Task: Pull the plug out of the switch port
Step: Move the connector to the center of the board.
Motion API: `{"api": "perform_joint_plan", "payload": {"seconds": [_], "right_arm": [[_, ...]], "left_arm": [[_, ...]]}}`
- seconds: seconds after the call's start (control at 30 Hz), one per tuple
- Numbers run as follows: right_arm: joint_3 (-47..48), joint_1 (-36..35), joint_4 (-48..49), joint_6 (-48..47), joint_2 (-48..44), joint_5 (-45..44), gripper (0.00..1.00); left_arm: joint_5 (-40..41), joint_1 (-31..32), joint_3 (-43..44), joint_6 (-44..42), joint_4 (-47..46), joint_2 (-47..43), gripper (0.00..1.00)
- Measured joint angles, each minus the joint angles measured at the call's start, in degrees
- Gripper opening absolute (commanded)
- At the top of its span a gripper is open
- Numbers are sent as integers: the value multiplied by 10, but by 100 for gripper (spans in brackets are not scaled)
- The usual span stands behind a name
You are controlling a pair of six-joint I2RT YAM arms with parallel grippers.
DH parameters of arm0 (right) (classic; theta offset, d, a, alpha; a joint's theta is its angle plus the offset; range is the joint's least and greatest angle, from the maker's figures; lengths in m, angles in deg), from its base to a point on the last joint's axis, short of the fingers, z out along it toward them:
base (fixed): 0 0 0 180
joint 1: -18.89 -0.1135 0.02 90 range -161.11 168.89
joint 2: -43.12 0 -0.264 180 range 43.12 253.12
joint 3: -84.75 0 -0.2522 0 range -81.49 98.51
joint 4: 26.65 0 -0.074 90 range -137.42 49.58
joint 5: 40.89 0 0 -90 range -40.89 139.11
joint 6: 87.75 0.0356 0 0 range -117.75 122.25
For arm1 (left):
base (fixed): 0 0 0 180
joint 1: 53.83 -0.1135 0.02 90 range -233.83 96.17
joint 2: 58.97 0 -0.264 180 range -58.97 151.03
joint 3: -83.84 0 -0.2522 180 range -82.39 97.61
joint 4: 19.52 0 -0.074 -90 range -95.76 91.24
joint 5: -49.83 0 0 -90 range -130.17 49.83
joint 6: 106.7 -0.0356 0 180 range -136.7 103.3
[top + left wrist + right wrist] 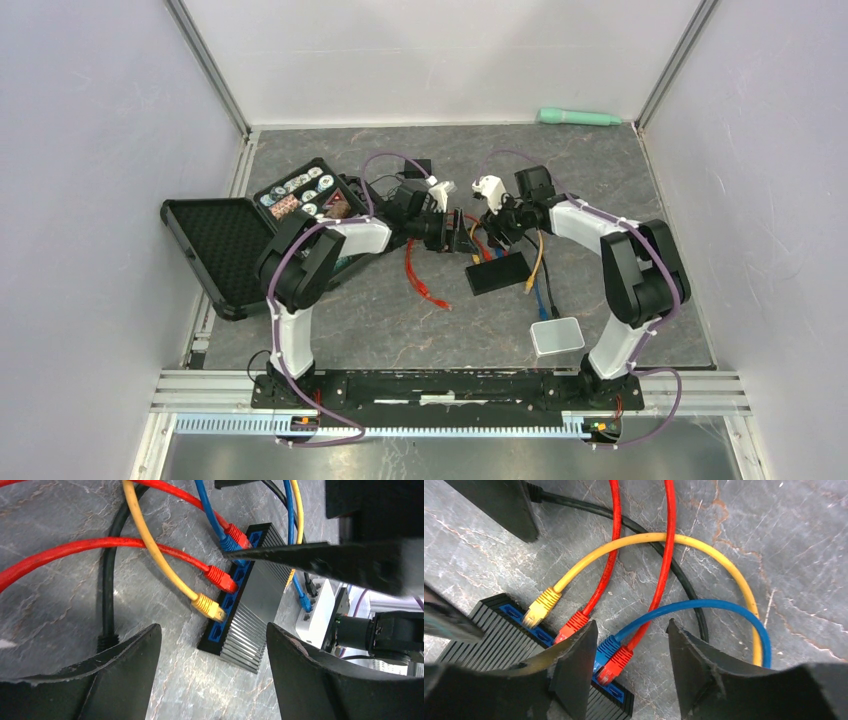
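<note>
The right claw (630,629) is hanging open, the blue plug (606,648) and red plug (618,661) sitting between its 2 fingers (574,675) at the switch (499,640). The left claw (214,630) is gaping open too.

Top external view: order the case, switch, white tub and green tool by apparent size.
1. case, by far the largest
2. switch and white tub, about equal, so not ranked against each other
3. green tool, long but thin
</note>
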Motion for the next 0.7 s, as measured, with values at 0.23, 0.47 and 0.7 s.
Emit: {"api": "perform_joint_plan", "payload": {"seconds": [0.23,0.47,0.7], "right_arm": [[0,14,-7,-7,-42,20,70],[-42,54,-6,-17,-103,36,67],[-142,68,-11,-67,-193,71,70]], "left_arm": [[5,18,16,14,-15,31,78],[-5,22,19,26,-54,54,73],[-19,21,19,48,-86,66,70]]}}
